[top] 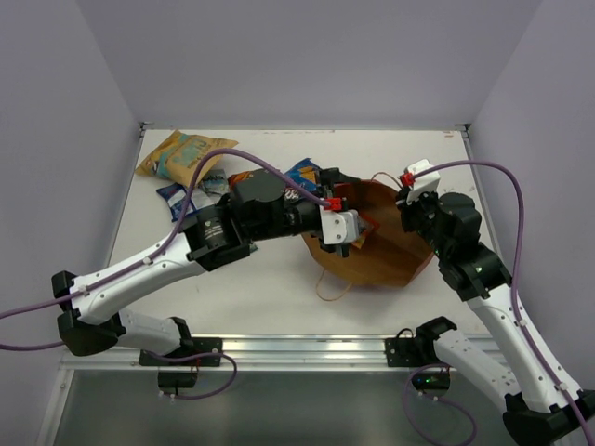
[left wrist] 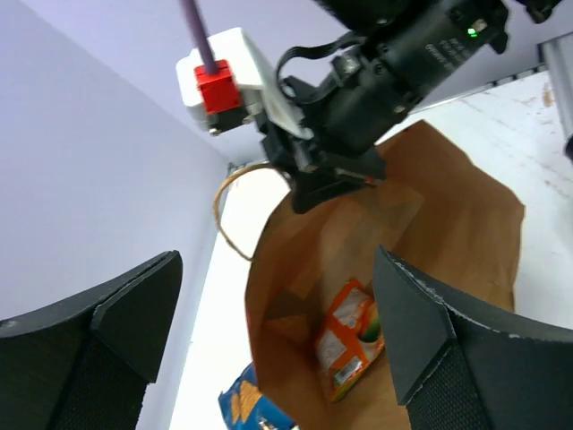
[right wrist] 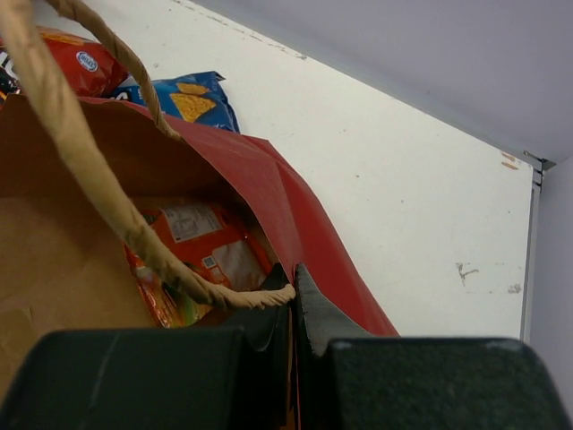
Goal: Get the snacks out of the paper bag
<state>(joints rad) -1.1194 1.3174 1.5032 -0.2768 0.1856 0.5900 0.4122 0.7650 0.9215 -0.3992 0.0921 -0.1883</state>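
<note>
Though several snacks [top: 178, 197] already lie out on the table [top: 279, 279], mostly toward 10–11 o'clock, the job isn't finished. The paper bag [top: 390, 255] lies around 3–4 o'clock of table centre, with its mouth turned roughly toward 9 o'clock. The right gripper [right wrist: 294, 288] is clamped on the bag's rim at its 1 o'clock edge and props the mouth open (handle loop [right wrist: 72, 152] runs right up to the jaws). The left gripper [left wrist: 277, 255] sits at the mouth, jaws spread wide with nothing between them. The tan-teal bag [top: 181, 153] is far out at 10 o'clock. The blue chip bag [top: 302, 171] and red chip bag [right wrist: 76, 58] are just past the paper bag at 11–12. One orange packet [left wrist: 347, 339] is inside. Step in hand, as I read it, is the reach-in for that packet. The next move calls for going deeper, jaws either side of it, then closing without catching paper.
</note>
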